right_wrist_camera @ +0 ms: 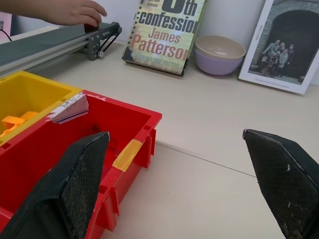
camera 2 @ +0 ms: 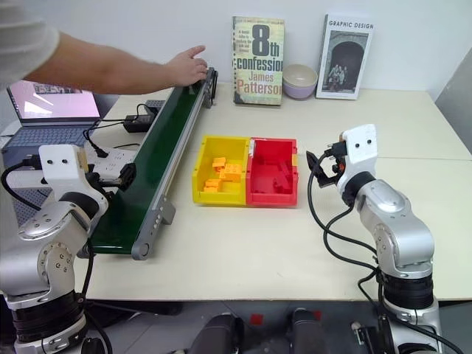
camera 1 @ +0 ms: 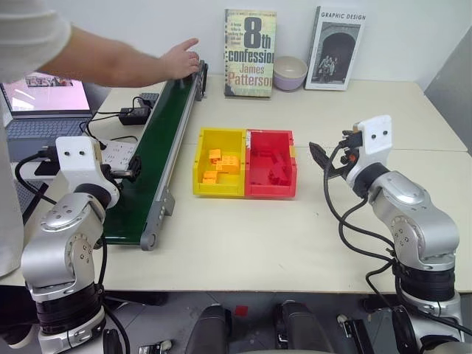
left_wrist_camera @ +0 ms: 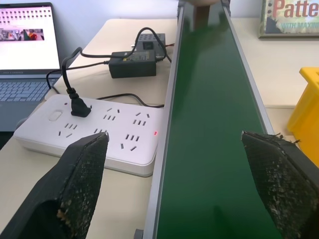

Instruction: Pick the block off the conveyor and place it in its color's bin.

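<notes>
Head view: dark green conveyor (camera 1: 158, 151) lying along the left part of the tabletop (camera 1: 332, 243), long axis running from the near left edge toward the far edge, slanting slightly right. At its far end, a person's hand (camera 1: 181, 60) resting over the belt; red block not made out there, possibly under the hand. Right of the conveyor, near the tabletop's middle, yellow tray (camera 1: 219, 162) joined to the red bin (camera 1: 271, 164), loose pieces inside each. Against the far edge, two books (camera 1: 250, 53) and a bowl (camera 1: 290, 72).

Left wrist view: left gripper (left_wrist_camera: 184, 189) spread wide, holding nothing, hanging over the belt's near end, pointing along its length. Beside the belt, a white power strip (left_wrist_camera: 94, 132).

Right wrist view: right gripper (right_wrist_camera: 182, 186) spread wide, empty, just beside the red bin's outer corner.
</notes>
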{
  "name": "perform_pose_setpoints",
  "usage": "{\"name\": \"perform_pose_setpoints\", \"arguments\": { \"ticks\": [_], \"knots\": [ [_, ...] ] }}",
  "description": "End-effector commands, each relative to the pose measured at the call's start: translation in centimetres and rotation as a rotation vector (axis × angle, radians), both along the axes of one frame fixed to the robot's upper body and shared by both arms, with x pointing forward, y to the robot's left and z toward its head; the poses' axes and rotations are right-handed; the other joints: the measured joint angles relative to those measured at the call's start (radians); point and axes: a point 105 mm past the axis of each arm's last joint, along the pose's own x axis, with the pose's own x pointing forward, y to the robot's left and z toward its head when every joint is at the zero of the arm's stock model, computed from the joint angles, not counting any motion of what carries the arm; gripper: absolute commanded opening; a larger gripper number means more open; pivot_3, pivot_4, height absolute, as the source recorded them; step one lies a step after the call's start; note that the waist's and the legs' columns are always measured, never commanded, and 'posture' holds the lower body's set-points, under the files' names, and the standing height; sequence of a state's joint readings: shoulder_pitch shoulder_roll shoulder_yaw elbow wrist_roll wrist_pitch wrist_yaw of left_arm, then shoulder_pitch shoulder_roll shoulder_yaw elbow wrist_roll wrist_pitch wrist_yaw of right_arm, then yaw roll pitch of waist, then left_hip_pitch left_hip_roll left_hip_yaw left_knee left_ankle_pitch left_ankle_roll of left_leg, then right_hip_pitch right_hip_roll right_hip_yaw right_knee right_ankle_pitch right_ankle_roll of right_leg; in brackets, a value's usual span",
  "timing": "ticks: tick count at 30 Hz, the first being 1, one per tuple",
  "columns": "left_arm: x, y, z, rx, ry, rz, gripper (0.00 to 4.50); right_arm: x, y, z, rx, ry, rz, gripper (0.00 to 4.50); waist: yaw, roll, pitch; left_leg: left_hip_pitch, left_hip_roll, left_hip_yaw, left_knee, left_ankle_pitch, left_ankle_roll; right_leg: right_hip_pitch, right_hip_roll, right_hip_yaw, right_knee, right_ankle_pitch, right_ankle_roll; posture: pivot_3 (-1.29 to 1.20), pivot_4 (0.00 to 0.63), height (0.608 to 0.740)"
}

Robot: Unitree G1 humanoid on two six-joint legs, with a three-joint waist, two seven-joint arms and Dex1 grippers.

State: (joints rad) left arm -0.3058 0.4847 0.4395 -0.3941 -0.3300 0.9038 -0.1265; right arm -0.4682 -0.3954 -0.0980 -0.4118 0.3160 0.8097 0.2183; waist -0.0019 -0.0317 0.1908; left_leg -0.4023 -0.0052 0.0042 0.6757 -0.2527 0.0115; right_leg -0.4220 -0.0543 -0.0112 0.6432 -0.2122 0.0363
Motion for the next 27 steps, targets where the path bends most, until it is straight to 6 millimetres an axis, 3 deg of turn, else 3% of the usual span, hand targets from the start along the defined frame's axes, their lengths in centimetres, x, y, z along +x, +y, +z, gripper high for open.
{"name": "perform_pose_setpoints", "arguments": {
  "ticks": [1, 9, 18, 22, 24, 27],
  "knots": [
    [-0.4, -0.2, 1.5, 0.037, -0.053, -0.012, 4.42, -0.1, -0.3, 1.8, 0.006, -0.076, -0.006, 4.5, 0.0, 0.0, 0.0, 0.0, 0.0, 0.0, 0.0, 0.0, 0.0, 0.0, 0.0, 0.0, 0.0, 0.0, 0.0, 0.0, 0.15, 0.74],
    [-1.3, -0.9, 1.2, 0.048, -0.041, -0.054, 4.42, 0.0, -0.4, 2.1, -0.008, -0.08, 0.04, 4.5, 0.0, 0.0, 0.0, 0.0, 0.0, 0.0, -0.001, 0.0, 0.0, 0.0, 0.0, 0.0, 0.0, -0.001, -0.001, 0.0, 0.15, 0.74],
    [-2.1, -2.5, 0.9, -0.031, -0.078, -0.109, 4.42, 0.2, 1.8, 5.0, -0.042, -0.14, 0.346, 4.5, 0.0, 0.0, 0.0, 0.0, 0.001, -0.001, -0.002, 0.0, 0.0, 0.0, 0.0, 0.0, 0.0, -0.002, -0.003, 0.0, 0.15, 0.74],
    [-1.9, -2.6, 0.9, -0.061, -0.104, -0.114, 4.42, -1.3, 4.1, 6.1, -0.026, -0.164, 0.562, 4.5, 0.0, 0.0, 0.0, 0.0, 0.001, -0.002, -0.004, 0.0, 0.0, 0.0, 0.0, 0.0, 0.0, -0.002, -0.003, 0.0, 0.15, 0.74],
    [-1.8, -2.7, 1.2, -0.064, -0.133, -0.116, 4.42, -3.0, 5.8, 7.0, 0.018, -0.161, 0.729, 4.5, 0.0, 0.0, 0.0, 0.001, 0.001, -0.002, -0.005, 0.0, 0.0, -0.001, 0.0, -0.001, 0.0, -0.002, -0.003, 0.0, 0.15, 0.74],
    [-1.5, -2.7, 1.3, -0.051, -0.149, -0.112, 4.42, -4.3, 6.9, 7.0, 0.018, -0.15, 0.851, 4.5, 0.0, 0.0, 0.0, 0.002, 0.001, -0.002, -0.007, 0.0, 0.0, -0.001, 0.0, -0.001, -0.001, -0.002, -0.004, 0.0, 0.15, 0.74]
  ]
}}
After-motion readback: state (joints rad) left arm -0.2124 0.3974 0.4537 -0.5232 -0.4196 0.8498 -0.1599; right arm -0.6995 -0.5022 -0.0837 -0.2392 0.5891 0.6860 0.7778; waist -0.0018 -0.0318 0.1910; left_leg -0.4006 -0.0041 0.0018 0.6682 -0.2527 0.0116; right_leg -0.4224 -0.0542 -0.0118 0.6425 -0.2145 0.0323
